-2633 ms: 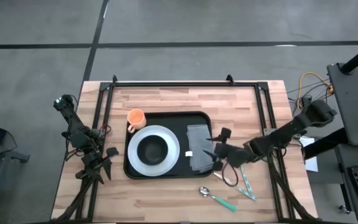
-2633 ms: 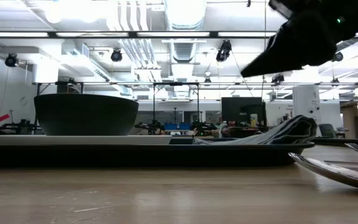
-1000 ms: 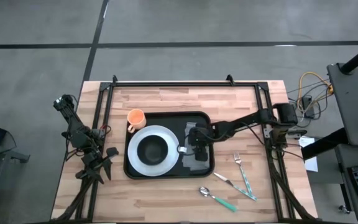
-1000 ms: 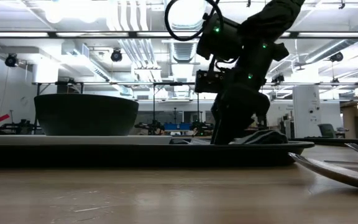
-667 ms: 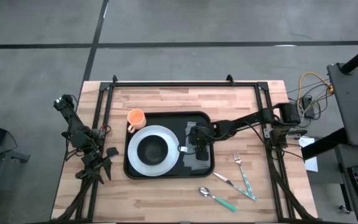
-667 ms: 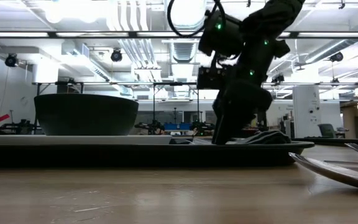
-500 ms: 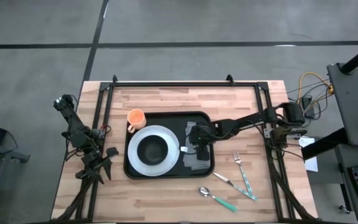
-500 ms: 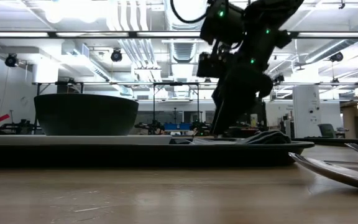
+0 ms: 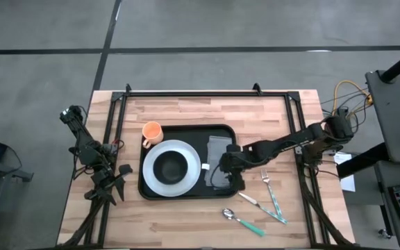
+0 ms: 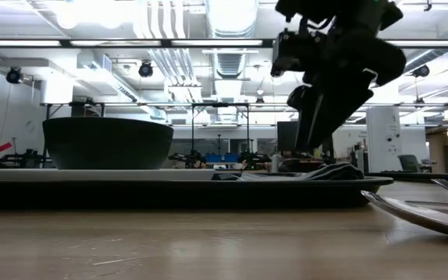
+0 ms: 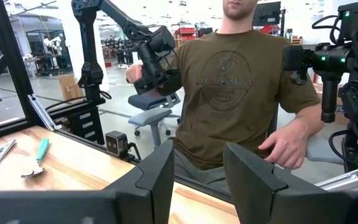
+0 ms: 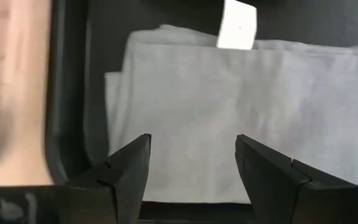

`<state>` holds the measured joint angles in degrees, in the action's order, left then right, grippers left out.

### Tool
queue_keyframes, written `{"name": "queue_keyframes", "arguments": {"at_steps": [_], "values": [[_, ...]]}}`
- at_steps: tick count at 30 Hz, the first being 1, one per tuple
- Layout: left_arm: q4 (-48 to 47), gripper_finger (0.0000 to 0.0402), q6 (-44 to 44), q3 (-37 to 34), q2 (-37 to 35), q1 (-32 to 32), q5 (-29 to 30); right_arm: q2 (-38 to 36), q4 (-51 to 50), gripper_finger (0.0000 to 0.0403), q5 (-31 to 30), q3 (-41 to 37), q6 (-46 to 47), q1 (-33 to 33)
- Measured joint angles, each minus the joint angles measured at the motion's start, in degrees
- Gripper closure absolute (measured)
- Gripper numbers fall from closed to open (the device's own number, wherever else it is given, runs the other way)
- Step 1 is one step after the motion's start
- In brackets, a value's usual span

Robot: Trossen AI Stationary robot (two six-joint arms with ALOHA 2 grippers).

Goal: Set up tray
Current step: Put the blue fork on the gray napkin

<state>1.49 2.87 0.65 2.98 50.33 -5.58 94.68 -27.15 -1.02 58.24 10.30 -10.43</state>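
Lifted off the folded grey cloth napkin, the right hand now hovers spread and empty above it. Napkin, white round plate and black bowl sit on the large flat black tray; metal fork and spoon remain on the wooden surface.

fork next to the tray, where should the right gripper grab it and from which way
Probably the fork mid-handle, from straight above. It lies flat on the table right of the tray, tines toward the far edge and handle toward the near edge, so fingers should straddle its narrow width. The right gripper, open over the grey napkin, is close by.
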Motion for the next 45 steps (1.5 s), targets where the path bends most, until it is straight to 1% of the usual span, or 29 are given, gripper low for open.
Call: {"name": "queue_keyframes", "arguments": {"at_steps": [6, 12, 17, 23, 28, 32, 38, 45], "values": [[0.0, 0.0281, -0.01, 0.01, 0.0, 0.02, -0.02, -0.58, -2.38, 0.0182, 0.0, 0.0, 3.85, -2.37], [-0.01, 0.0281, 0.0, 0.0, 0.0, 0.02, -0.02, -0.77, -5.79, 0.0182, -0.03, 0.0, 9.7, -4.05], [-0.01, 0.0281, -0.01, 0.01, 0.0, 0.02, -0.01, -0.88, -6.51, 0.0183, -0.23, 0.0, 15.02, -5.81], [-0.01, 0.0281, -0.02, 0.0, 0.0, 0.02, 0.0, -0.93, -8.97, 0.0183, -0.34, 0.0, 15.9, -7.79], [-0.01, 0.0281, -0.02, 0.0, 0.0, 0.02, 0.0, -0.95, -8.1, 0.0183, -0.22, 0.0, 16.84, -8.55], [-0.01, 0.0281, 0.0, 0.02, 0.0, 0.02, -0.01, -0.95, -8.02, 0.0183, -0.24, 0.24, 26.14, -8.42], [0.0, 0.0281, -0.02, 0.01, 0.0, 0.02, -0.02, -1.08, -11.55, 0.0184, -0.16, 0.24, 53.41, -9.04], [0.01, 0.0281, 0.0, 0.0, 0.0, 0.01, -0.01, -1.13, -17.69, 0.0184, -0.62, -0.16, 75.93, -14.22]]}}
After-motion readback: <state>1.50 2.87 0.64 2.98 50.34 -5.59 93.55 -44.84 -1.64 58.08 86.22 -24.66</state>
